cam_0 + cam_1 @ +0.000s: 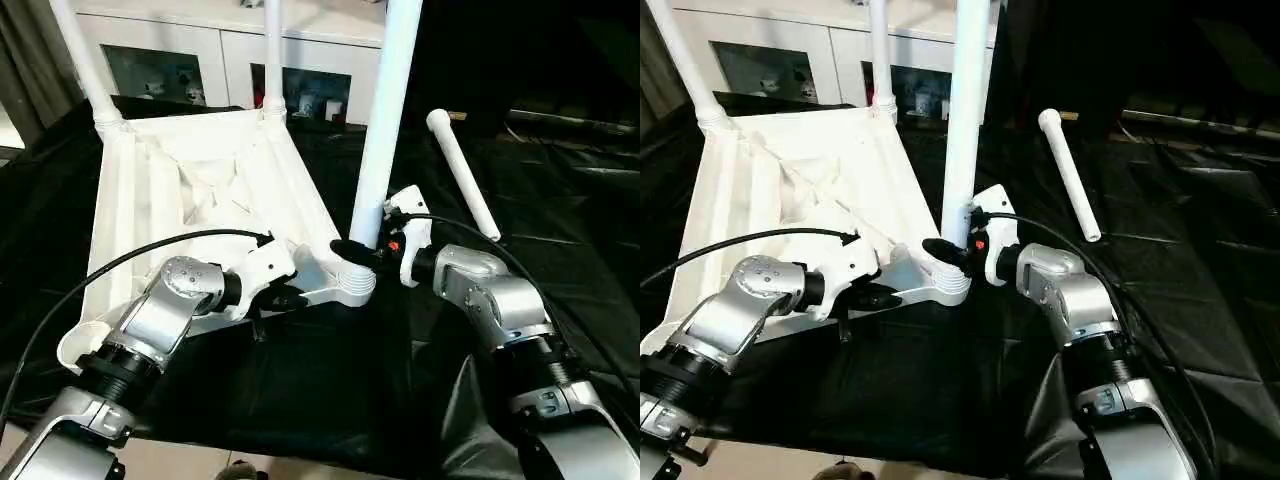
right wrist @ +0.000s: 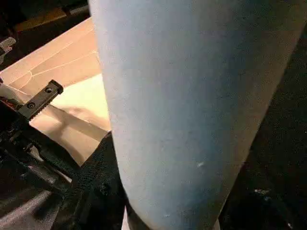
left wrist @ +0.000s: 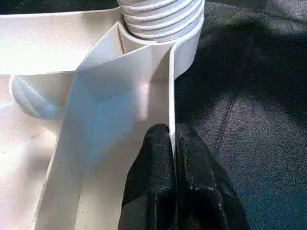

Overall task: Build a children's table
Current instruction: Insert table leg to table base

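The children's table top (image 1: 180, 190) lies upside down on black cloth, its ribbed underside facing up. Two legs stand in the far corner sockets (image 1: 272, 60) (image 1: 85, 60). A third leg (image 1: 385, 120) stands upright in the near right socket (image 1: 352, 285). My right gripper (image 1: 352, 250) grips this leg just above the socket, its fingers around the base. My left gripper (image 3: 172, 143) is shut on the thin rim of the table top beside that socket. A fourth leg (image 1: 462, 172) lies loose on the cloth to the right. The near left socket (image 1: 80, 345) holds nothing.
A white cabinet with glass doors (image 1: 200, 60) stands behind the work. Black cloth (image 1: 560, 230) covers the work surface, whose front edge runs close below my forearms. A black cable (image 1: 120, 260) arcs over the table top to my left wrist.
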You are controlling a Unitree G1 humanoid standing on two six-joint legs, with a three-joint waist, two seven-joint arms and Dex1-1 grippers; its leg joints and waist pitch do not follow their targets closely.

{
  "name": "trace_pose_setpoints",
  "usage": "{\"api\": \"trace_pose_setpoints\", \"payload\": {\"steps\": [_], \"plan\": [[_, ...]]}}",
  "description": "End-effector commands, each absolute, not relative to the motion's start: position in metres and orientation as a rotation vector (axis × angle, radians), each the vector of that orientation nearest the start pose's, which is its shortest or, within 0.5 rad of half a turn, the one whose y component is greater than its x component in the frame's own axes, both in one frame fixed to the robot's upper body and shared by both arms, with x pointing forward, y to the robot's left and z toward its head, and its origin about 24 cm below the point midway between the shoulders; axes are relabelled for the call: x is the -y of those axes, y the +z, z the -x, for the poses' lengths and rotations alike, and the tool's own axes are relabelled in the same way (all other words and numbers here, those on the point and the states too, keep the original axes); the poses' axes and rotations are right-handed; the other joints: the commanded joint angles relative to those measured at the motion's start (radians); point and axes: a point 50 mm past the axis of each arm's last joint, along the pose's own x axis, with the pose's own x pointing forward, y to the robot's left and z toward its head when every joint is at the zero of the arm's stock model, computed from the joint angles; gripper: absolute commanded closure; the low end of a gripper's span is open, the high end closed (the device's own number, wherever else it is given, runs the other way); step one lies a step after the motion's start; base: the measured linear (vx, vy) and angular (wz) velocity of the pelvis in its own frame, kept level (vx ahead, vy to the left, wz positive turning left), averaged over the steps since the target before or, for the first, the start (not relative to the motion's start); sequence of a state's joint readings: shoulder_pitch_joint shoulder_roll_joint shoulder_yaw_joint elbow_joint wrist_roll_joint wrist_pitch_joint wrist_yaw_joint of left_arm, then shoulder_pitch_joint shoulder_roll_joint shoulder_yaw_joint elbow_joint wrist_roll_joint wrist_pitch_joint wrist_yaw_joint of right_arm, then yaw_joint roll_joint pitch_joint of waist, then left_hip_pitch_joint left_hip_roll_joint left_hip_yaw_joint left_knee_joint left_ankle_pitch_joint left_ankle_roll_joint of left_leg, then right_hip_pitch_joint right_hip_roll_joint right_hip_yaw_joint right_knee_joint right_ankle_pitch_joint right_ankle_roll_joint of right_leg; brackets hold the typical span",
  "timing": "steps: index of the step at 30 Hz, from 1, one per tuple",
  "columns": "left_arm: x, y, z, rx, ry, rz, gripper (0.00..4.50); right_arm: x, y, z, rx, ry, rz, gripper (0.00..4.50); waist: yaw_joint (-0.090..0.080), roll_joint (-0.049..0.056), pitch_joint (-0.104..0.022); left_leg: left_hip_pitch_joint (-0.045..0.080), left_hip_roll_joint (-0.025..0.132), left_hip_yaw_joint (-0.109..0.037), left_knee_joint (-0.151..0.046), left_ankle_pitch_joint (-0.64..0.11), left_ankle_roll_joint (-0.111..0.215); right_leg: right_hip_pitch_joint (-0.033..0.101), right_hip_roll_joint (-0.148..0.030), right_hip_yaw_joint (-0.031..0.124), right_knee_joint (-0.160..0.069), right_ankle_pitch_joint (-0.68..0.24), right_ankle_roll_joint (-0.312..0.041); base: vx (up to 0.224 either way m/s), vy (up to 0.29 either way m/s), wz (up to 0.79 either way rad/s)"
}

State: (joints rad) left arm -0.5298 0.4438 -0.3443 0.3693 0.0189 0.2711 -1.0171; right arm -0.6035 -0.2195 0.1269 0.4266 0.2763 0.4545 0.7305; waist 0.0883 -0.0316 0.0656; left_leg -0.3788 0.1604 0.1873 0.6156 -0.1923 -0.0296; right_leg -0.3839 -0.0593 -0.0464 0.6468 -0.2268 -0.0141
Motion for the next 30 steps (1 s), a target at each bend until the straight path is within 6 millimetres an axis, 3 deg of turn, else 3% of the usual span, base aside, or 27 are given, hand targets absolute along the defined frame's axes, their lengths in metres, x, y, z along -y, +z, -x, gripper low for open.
{"api": "trace_pose_setpoints", "payload": {"steps": [1, 8, 12, 17, 19, 20, 26, 30], "plan": [[-0.136, 0.058, -0.314, -0.442, -1.135, -0.476, 4.50, 0.106, 0.076, -0.340, -0.345, 0.892, -0.054, 2.59, -0.001, -0.008, -0.061, 0.022, 0.077, -0.031, -0.085, -0.160, -0.014, 0.030, -0.108, 0.059, -0.092, -0.205, -0.202, 0.000, 0.000, 0.00], [-0.137, 0.060, -0.314, -0.426, -1.141, -0.479, 4.50, 0.106, 0.068, -0.343, -0.329, 0.867, -0.172, 2.59, -0.002, 0.001, -0.060, 0.024, 0.079, -0.034, -0.090, -0.207, -0.030, 0.026, -0.109, 0.059, -0.095, -0.244, -0.202, 0.000, 0.000, 0.00], [-0.139, 0.061, -0.315, -0.424, -1.138, -0.481, 4.50, 0.107, 0.065, -0.340, -0.305, 0.892, -0.230, 2.59, -0.002, 0.006, -0.061, 0.024, 0.080, -0.035, -0.091, -0.207, -0.030, 0.028, -0.107, 0.059, -0.093, -0.213, -0.211, 0.000, 0.000, 0.00], [-0.140, 0.062, -0.318, -0.422, -1.129, -0.486, 4.50, 0.114, 0.061, -0.334, -0.269, 0.878, -0.297, 2.59, 0.001, 0.005, -0.063, 0.023, 0.079, -0.033, -0.089, -0.194, -0.018, 0.030, -0.108, 0.060, -0.093, -0.184, -0.219, 0.000, 0.000, 0.00], [-0.140, 0.062, -0.320, -0.419, -1.125, -0.489, 4.50, 0.119, 0.056, -0.329, -0.238, 0.858, -0.313, 2.59, 0.003, 0.013, -0.062, 0.025, 0.079, -0.032, -0.090, -0.210, -0.021, 0.026, -0.109, 0.060, -0.098, -0.209, -0.217, 0.000, 0.000, 0.00], [-0.140, 0.063, -0.321, -0.418, -1.124, -0.489, 4.50, 0.120, 0.054, -0.328, -0.229, 0.852, -0.316, 2.59, 0.003, 0.010, -0.061, 0.026, 0.080, -0.033, -0.091, -0.222, -0.024, 0.026, -0.109, 0.060, -0.099, -0.228, -0.215, 0.000, 0.000, 0.00], [-0.139, 0.064, -0.324, -0.409, -1.123, -0.500, 4.50, 0.119, 0.034, -0.312, -0.169, 0.824, -0.206, 2.59, 0.006, 0.021, -0.060, 0.027, 0.081, -0.034, -0.096, -0.253, -0.034, 0.023, -0.109, 0.060, -0.106, -0.282, -0.198, 0.000, 0.000, 0.00], [-0.138, 0.064, -0.324, -0.410, -1.128, -0.508, 4.50, 0.115, 0.028, -0.308, -0.169, 0.834, -0.150, 2.59, 0.004, 0.021, -0.056, 0.030, 0.081, -0.037, -0.100, -0.294, -0.039, 0.019, -0.109, 0.061, -0.114, -0.339, -0.187, 0.000, 0.000, 0.00]]}}
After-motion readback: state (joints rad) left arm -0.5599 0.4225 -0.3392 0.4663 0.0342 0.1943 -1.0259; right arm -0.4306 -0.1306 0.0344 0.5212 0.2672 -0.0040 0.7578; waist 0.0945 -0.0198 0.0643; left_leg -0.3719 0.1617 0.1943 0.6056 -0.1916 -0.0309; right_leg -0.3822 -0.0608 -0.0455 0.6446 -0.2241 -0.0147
